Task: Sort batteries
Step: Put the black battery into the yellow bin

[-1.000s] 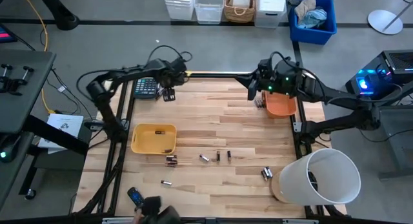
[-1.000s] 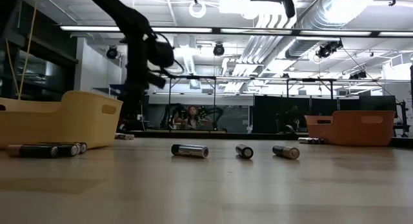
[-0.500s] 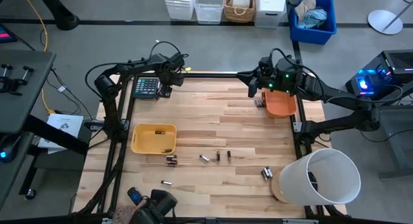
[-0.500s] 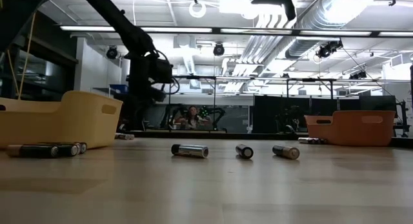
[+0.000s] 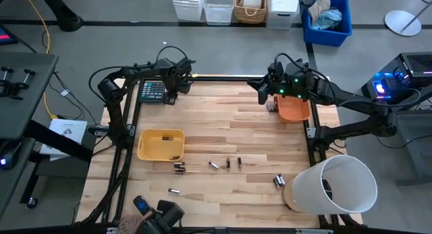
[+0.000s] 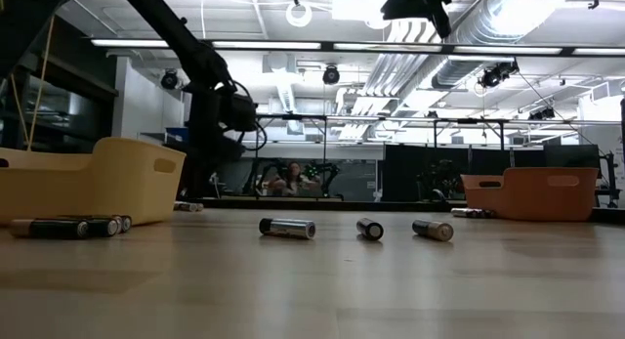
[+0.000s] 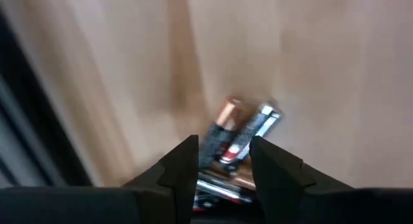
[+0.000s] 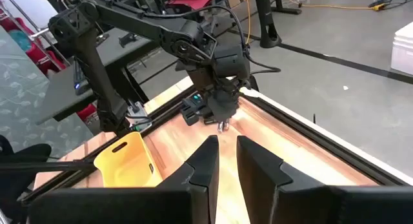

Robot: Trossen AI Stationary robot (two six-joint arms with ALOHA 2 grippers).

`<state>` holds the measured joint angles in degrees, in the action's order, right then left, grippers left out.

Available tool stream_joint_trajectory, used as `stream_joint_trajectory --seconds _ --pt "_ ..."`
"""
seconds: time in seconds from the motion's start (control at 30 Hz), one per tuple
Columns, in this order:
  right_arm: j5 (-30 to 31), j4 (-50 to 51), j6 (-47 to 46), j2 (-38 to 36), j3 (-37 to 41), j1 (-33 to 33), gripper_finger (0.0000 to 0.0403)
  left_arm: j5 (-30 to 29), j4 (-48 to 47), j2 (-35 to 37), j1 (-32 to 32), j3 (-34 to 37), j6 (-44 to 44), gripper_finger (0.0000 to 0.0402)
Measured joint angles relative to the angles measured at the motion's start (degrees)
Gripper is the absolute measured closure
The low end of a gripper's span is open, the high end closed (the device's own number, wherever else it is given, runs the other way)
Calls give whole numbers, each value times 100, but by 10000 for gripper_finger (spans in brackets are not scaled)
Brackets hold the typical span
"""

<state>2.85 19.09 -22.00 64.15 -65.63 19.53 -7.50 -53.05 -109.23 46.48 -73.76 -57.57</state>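
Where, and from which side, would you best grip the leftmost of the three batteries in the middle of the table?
Probably round the middle of that battery, from straight above, closing across its width: it lies flat on its side on the table, clear of its neighbours, leaving both long flanks free.

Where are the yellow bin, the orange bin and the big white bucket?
yellow bin [image 5: 143, 151]: high view, on its left rim.
orange bin [image 5: 294, 111]: high view, on its bare floor.
white bucket [image 5: 347, 187]: high view, on its side wall.
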Motion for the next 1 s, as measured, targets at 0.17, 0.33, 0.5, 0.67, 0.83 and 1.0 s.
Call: stream_joint_trajectory --seconds 0.17,0.33,0.5,0.67,0.83,1.0 --pt "11 -1 0 -1 0 0 352 -30 212 0 -14 -2 -176 275" --pt "11 25 1 -1 0 0 352 -37 30 0 -30 -2 -585 275" --pt "11 123 0 -1 0 0 352 227 62 -50 -26 -9 -617 275" --pt "13 125 0 -1 0 0 352 167 103 -226 -26 -11 -681 275" --pt "13 128 -157 -1 0 -4 352 -62 353 -440 -28 -13 -586 275" --pt "13 149 -300 -1 0 -4 352 -195 309 -592 -33 -37 -617 296"
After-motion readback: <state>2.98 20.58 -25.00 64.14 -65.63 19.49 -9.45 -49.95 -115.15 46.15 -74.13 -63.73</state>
